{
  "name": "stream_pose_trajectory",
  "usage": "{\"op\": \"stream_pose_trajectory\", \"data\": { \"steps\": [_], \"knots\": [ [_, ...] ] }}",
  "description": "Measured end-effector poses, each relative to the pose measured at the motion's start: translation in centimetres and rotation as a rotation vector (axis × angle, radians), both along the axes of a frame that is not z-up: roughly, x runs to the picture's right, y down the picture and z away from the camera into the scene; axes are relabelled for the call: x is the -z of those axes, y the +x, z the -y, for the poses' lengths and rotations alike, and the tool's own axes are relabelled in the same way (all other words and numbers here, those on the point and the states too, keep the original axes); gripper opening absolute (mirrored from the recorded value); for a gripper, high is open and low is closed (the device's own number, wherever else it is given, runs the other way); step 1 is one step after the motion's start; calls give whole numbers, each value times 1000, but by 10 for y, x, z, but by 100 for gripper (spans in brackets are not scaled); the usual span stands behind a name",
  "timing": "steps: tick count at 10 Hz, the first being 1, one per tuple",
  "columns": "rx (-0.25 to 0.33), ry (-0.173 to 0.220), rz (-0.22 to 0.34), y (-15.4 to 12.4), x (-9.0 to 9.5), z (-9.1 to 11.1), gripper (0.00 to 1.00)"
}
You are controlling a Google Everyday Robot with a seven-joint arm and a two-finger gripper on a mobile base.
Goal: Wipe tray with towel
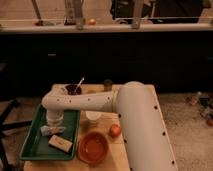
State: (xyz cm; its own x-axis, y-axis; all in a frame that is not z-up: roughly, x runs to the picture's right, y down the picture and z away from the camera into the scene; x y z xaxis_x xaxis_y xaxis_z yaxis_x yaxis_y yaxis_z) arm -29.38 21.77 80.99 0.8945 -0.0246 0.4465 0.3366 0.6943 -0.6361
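Down in green tray (34,141), gripper (54,122) touching crumpled towel (50,131) beneath, jaws' spread indiscernible.

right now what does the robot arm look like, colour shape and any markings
The arm is off-white, made of smooth rounded tubes: a fat link nearest the camera and a slimmer forearm, both dotted with small dark holes. No cables show. The gripper, at the forearm's end, is over the green tray.
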Motion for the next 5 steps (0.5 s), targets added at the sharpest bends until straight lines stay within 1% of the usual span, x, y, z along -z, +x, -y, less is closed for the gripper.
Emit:
{"op": "stream_pose_trajectory", "data": {
  "steps": [1,2,4,5],
  "knots": [
    [-20,6,-6,1,-2,10,44],
    [-35,12,-15,3,-6,20,52],
    [-84,29,-49,10,-28,53,74],
    [-99,29,-62,11,-38,64,79]
  ]
}}
